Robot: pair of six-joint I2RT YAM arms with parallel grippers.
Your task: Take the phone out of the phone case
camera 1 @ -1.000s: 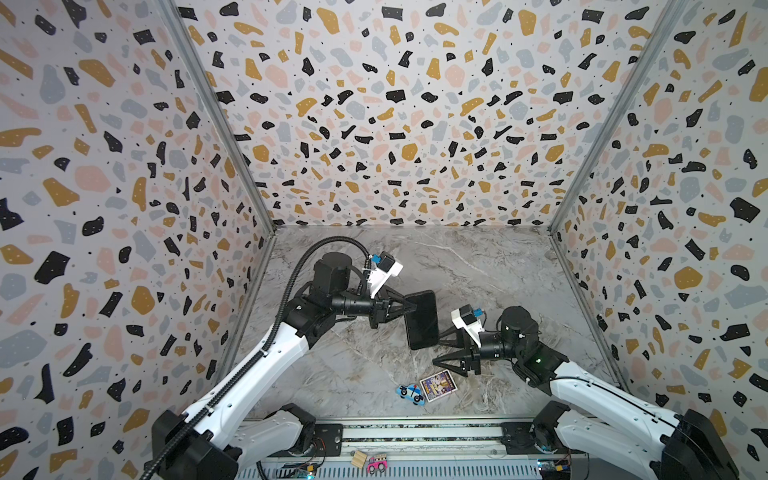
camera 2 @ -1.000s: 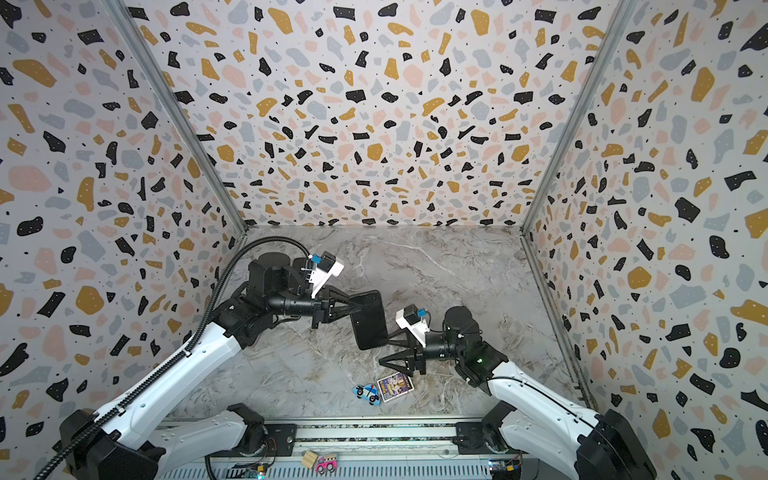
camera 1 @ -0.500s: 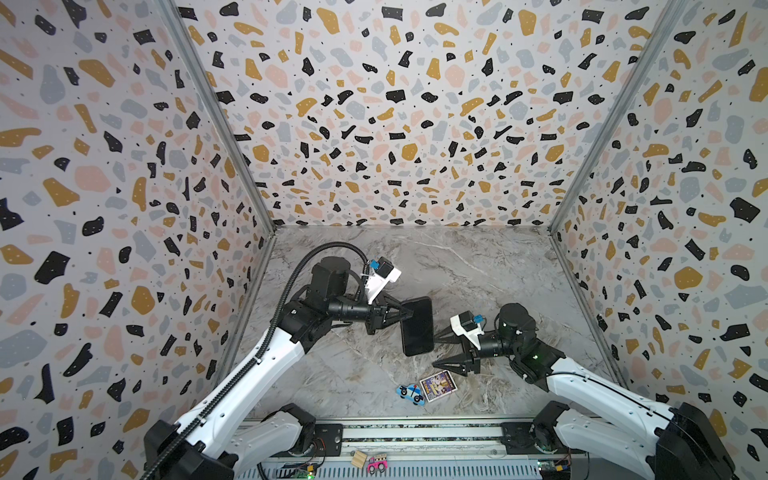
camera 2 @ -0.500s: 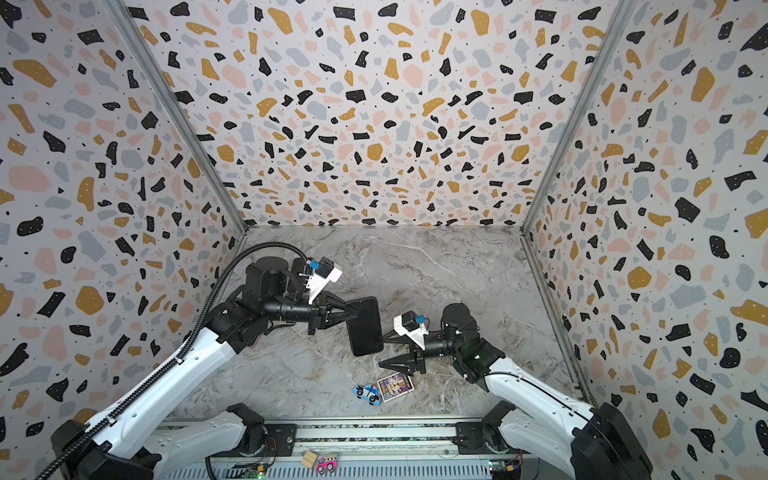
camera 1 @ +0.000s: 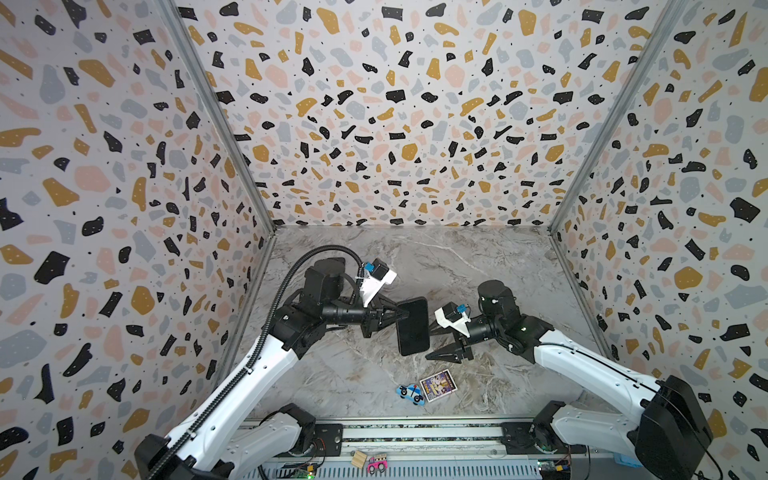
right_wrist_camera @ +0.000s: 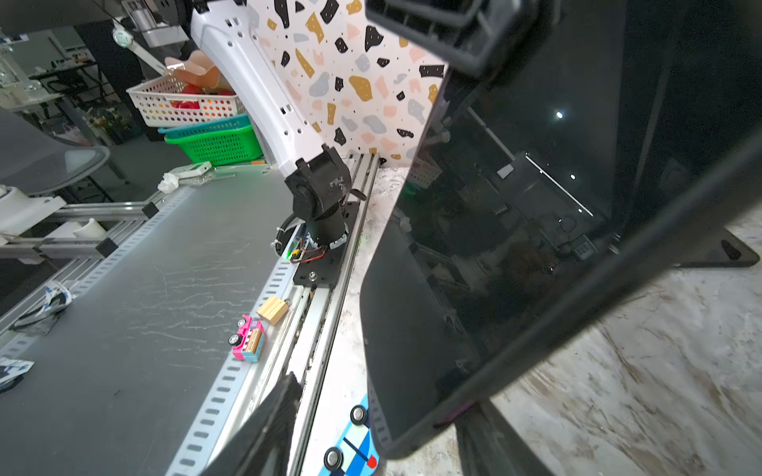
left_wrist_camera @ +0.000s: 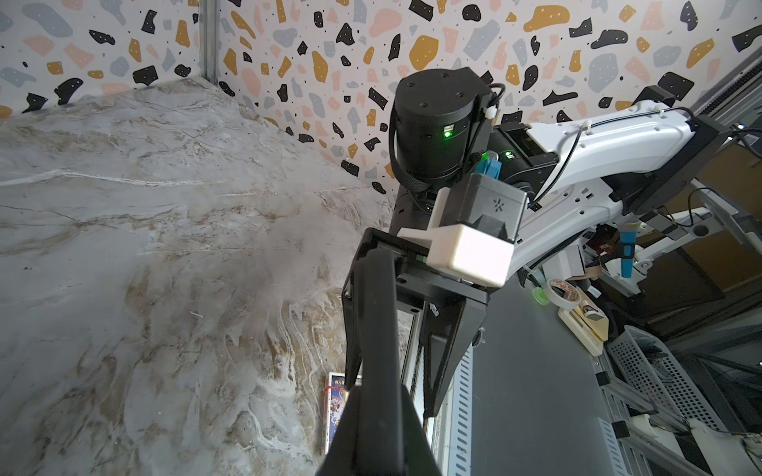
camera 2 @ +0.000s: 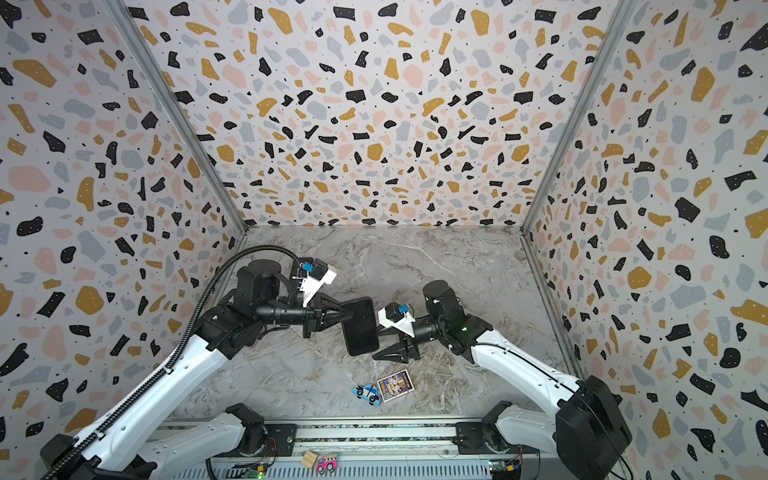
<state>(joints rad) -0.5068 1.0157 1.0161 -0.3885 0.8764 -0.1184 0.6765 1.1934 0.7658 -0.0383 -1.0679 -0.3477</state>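
Gripping phone [camera 1: 412,328] edge: left hand [camera 1: 394,318] | right hand [camera 1: 431,343] fingers apart, beside phone

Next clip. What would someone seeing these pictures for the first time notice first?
The eye goes first to the black phone, held up over the middle of the marble table by the left gripper, which is shut on its edge. The right gripper faces it from the right with its jaws open. Near the front edge a small toy car and a picture card lie side by side.
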